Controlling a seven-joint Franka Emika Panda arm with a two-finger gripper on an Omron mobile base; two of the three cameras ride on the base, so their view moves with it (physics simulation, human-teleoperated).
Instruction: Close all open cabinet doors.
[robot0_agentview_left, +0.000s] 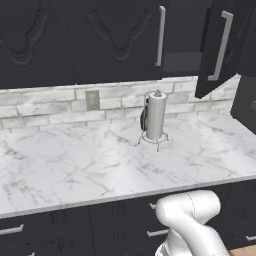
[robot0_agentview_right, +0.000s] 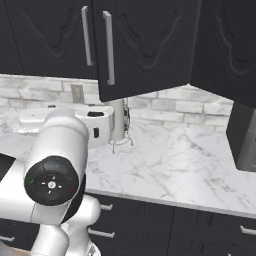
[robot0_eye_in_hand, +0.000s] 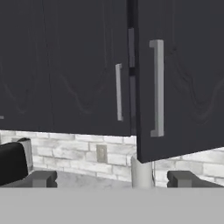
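One tall black cabinet door (robot0_agentview_left: 220, 45) hangs swung open above the right part of the counter. Its long silver handle (robot0_agentview_left: 222, 47) faces outward. The same open door (robot0_agentview_right: 145, 45) fills the upper middle of the right base view and the right half of the hand view (robot0_eye_in_hand: 183, 78). To its right, a second door (robot0_agentview_right: 225, 50) also stands angled out. The doors further left (robot0_agentview_left: 115, 35) are flat and closed. My gripper (robot0_eye_in_hand: 113, 179) is open and holds nothing. It sits at about the height of the open door's handle (robot0_eye_in_hand: 156, 87), pointed roughly level and well short of it.
A paper towel roll on a wire stand (robot0_agentview_left: 155, 120) stands on the marble counter (robot0_agentview_left: 75, 160) just below the open door. An outlet (robot0_agentview_left: 92, 99) is set in the brick backsplash. A dark appliance (robot0_agentview_right: 245, 135) sits at the counter's right end. Black drawer fronts (robot0_agentview_right: 200, 225) run below.
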